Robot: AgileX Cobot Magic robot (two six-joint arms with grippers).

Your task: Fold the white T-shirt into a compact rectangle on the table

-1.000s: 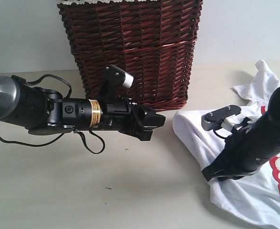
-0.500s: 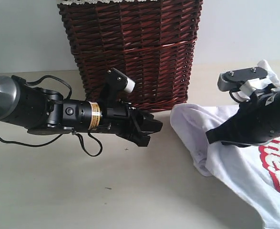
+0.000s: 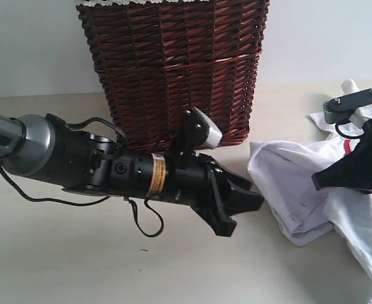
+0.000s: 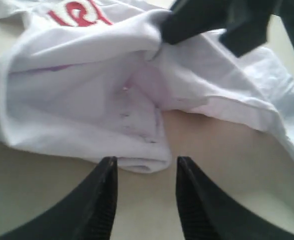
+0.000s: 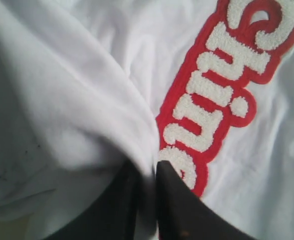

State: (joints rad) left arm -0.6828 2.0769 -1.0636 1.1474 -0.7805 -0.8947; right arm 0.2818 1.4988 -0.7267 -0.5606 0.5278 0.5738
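Right side of the table [image 3: 78,266]: the white T-shirt [image 3: 293,190] lies in a rumpled heap at the right of the exterior frame, just in front and to the right of the wicker basket [image 3: 173,63].
Right gripper [image 5: 145,172]: I read its jaws as pressed together on a ridge of shirt cloth beside the red band [image 5: 222,95], holding that ridge raised off the table.
Left gripper [image 4: 145,165]: jaws spread, holding nothing, low over the table, with a doubled-over edge of the shirt just ahead of its tips.
Done so far: by my judgement, none of the folding; the shirt is bunched, not flat, and shows no clean crease.
Left to do: spread it flat, bring sleeves and sides in, then fold down to a rectangle.
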